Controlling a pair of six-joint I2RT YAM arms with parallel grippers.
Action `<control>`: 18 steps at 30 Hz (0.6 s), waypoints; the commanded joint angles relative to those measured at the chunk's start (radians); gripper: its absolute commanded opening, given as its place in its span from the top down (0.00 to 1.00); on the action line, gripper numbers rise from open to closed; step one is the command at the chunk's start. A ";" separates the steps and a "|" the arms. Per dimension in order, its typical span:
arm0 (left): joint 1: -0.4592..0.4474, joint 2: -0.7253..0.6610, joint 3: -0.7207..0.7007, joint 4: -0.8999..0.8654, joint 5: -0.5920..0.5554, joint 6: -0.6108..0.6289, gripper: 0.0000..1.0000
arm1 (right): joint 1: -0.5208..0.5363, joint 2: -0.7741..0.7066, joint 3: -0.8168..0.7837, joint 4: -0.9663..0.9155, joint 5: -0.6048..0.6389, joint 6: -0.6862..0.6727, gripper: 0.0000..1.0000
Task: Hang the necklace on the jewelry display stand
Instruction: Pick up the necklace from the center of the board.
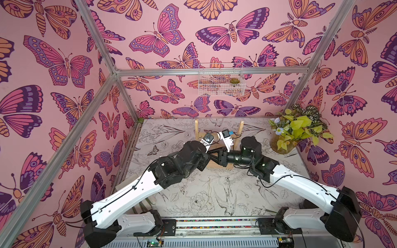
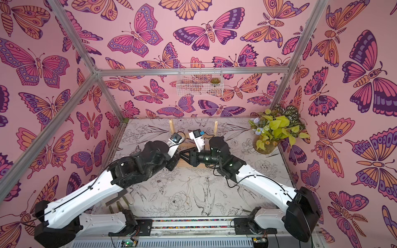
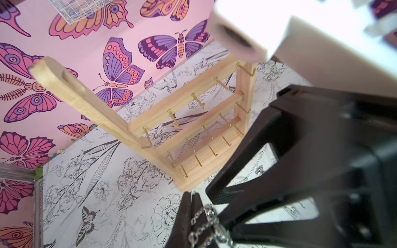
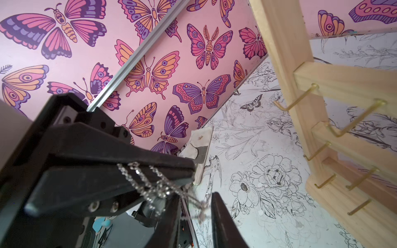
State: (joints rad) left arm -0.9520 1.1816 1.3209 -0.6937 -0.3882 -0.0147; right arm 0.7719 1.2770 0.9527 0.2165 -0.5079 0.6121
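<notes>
Reference: jewelry display stand (image 1: 197, 128). Upright on its flat base near the back wall; pale wood, two uprights, three crossbars, rows of gold hooks (image 3: 175, 120) pointing toward the arms.

Both wrists side by side just in front of the stand, over the front edge of its base.

Left gripper (image 3: 191, 198): jaws pressed together, pinching the necklace, a silver chain (image 3: 206, 221). Links draped over the closed tips in the right wrist view (image 4: 159, 189).

Right gripper (image 4: 194, 201): jaws spread a little, tips just beside those of the left gripper. Same silver chain hanging down through the gap; no pinch visible there.

Another chain: thread-thin gold line lying on the worktop (image 1: 247, 193) in front of the stand, well apart from its base, on the side nearer the arm mounts. Visible in both top views (image 2: 188, 189). Touched by neither gripper, on none of the hooks.

Small pale item (image 1: 227, 178) on the worktop near the gold chain's stand-side end, offset to the right; too small to identify.

White wire basket (image 1: 221, 85) fixed to the back wall above the stand. Vase of yellow-green leaves and flowers (image 1: 281, 147) to the right of the stand, in the back corner of the worktop.
</notes>
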 commanded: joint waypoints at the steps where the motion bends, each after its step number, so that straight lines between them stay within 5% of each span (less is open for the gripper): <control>1: 0.050 -0.025 0.032 -0.166 0.073 0.004 1.00 | -0.011 -0.016 -0.017 -0.013 0.041 -0.014 0.72; 10: 0.134 0.003 0.055 -0.258 0.274 -0.035 1.00 | 0.009 -0.010 -0.015 -0.020 -0.016 -0.037 0.67; 18: 0.211 -0.035 0.041 -0.222 0.368 -0.112 1.00 | 0.112 0.027 -0.006 -0.026 0.070 -0.139 0.61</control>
State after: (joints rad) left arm -0.7513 1.1706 1.3632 -0.9062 -0.0769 -0.0868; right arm 0.8650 1.2823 0.9375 0.1982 -0.4797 0.5274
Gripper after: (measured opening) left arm 0.040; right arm 0.386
